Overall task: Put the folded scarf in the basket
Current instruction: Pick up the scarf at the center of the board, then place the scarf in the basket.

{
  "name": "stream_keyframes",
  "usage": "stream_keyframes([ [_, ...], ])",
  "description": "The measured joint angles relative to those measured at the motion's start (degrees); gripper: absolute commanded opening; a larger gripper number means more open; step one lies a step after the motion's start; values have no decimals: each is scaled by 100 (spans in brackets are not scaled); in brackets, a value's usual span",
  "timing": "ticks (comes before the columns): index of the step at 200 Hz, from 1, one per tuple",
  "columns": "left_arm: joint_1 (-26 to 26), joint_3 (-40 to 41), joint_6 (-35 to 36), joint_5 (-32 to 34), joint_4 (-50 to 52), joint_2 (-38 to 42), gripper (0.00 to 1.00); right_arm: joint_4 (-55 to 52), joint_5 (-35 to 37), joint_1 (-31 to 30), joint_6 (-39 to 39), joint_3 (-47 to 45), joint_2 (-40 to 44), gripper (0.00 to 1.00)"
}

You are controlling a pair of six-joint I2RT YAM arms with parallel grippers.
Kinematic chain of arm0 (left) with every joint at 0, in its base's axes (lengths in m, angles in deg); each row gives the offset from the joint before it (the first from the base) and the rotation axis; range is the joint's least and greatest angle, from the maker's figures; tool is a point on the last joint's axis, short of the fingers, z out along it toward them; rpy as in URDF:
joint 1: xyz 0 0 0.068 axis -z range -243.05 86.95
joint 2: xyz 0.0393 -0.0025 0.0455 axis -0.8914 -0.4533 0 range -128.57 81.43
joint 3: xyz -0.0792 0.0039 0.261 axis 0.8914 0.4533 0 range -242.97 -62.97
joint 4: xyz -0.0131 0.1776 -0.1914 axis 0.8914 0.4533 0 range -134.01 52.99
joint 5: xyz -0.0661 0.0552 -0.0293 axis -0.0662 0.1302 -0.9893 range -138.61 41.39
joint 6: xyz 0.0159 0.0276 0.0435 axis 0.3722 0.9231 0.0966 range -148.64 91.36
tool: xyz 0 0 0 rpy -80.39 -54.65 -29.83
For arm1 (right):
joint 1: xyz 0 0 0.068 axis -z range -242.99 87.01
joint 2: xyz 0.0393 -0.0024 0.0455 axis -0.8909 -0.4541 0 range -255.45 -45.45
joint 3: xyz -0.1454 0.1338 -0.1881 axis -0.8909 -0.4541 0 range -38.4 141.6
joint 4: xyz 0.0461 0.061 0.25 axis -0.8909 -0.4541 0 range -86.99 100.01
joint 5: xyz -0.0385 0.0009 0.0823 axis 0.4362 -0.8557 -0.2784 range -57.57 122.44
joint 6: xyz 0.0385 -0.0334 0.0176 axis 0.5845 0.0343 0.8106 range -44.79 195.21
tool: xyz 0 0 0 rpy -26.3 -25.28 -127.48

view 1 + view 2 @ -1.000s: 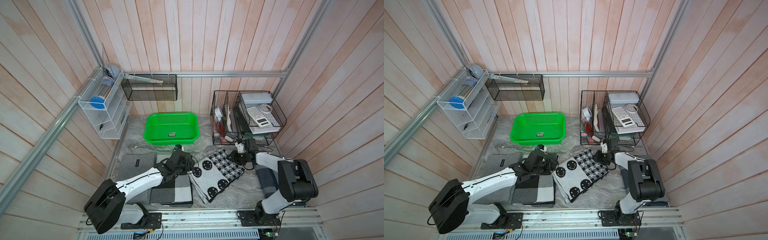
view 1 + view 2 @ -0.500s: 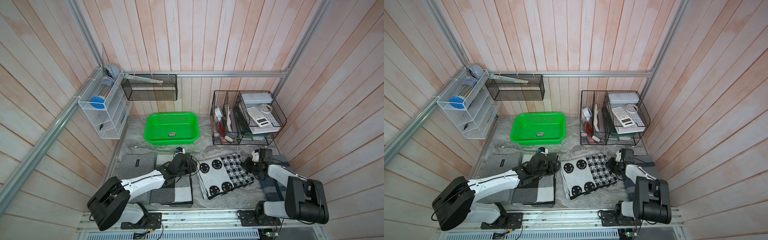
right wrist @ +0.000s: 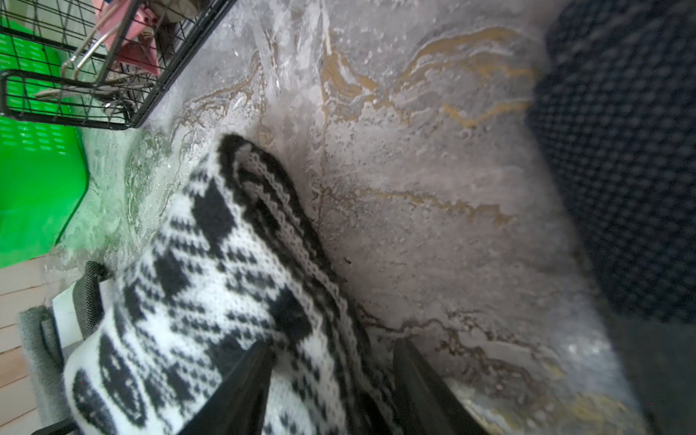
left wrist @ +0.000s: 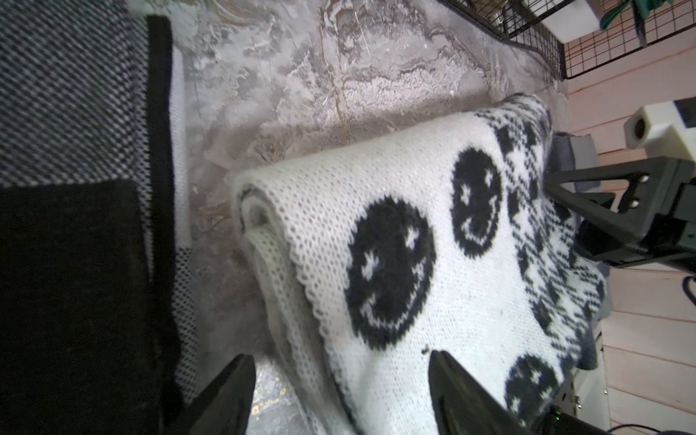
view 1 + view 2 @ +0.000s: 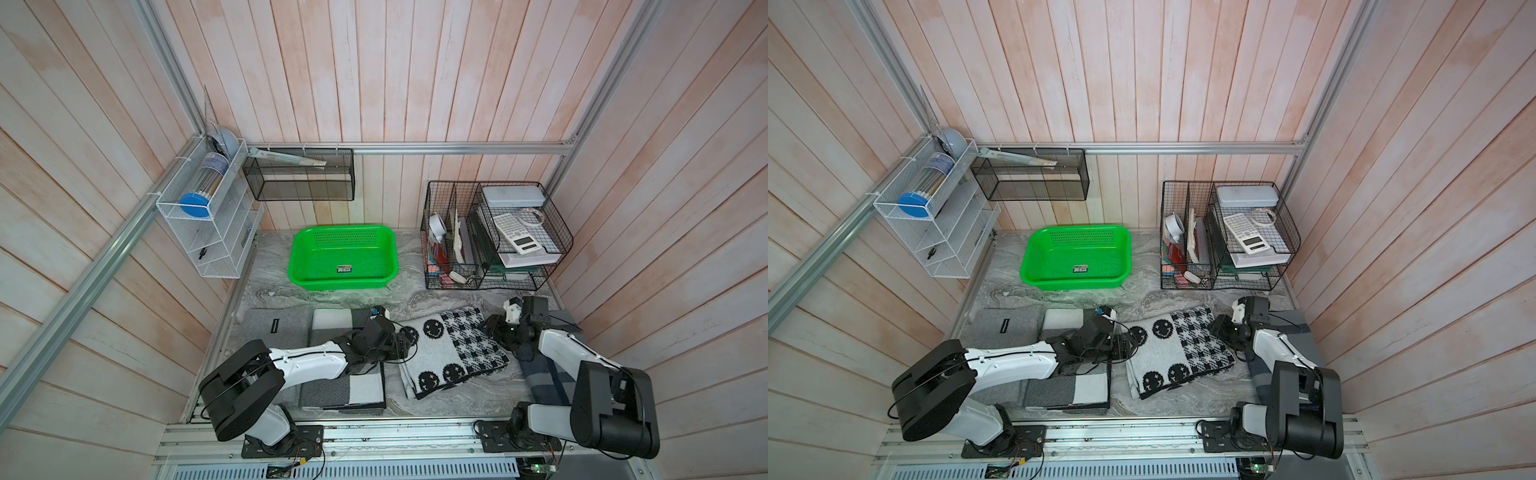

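The scarf (image 5: pixel 451 353) lies flat on the table (image 5: pixel 415 297) between my two claws, its long axis running from one claw to the other across the front of the table, a little askew. My left claw (image 5: pixel 405 345) sits at the smiley-face end with its jaws wide, and the left wrist view shows the thick folded edge lying between them. My right claw (image 5: pixel 492 328) is at the checked end, jaws parted less wide, with the scarf's edge between them and nothing pinched that I can see. The basket (image 5: pixel 345 284) stands empty further back toward the wall, well apart from the scarf and off toward my left side. That makes my left arm the nearer one to it, and I judge the carry goes away from me and leftward. The scarf is a chunky white knit folded in several layers, with black smiley faces on one half and a black-and-white check on the other. The layers sit loose at the folded edge, so I'd expect it to sag or open if lifted by one end only. A grey folded cloth (image 5: pixel 361 388) lies just beside it under my left arm, and a dark blue cloth (image 5: pixel 536 376) lies near my right.
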State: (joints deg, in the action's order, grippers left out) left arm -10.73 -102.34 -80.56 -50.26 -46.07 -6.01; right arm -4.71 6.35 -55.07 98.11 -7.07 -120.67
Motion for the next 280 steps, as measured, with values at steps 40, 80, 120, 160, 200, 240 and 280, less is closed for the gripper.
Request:
stream_keyframes([
  [40, 63, -278, -136, 17, 225, -352, 77, -181, -52, 0, -140, 151, 0, 68],
  [80, 63, -562, -210, 13, 345, -728, 73, -195, -92, 0, -203, 258, -179, 69],
  [120, 63, -713, -275, 4, 466, -841, 70, -168, -203, -11, -240, 284, -474, 68],
  [160, 63, -1001, -267, -7, 645, -1080, 52, -31, -286, -210, -262, 291, -581, 55],
  [200, 63, -1287, -149, -11, 933, -1209, 5, 57, -444, -260, -247, 188, -555, 0],
  [240, 61, -1659, 164, 240, 1298, -1119, 0, 26, -623, -264, -181, 122, 332, 0],
  [280, -24, -1663, 463, 304, 1305, -457, 0, 70, -1071, -310, 0, 116, 1325, 0],
])
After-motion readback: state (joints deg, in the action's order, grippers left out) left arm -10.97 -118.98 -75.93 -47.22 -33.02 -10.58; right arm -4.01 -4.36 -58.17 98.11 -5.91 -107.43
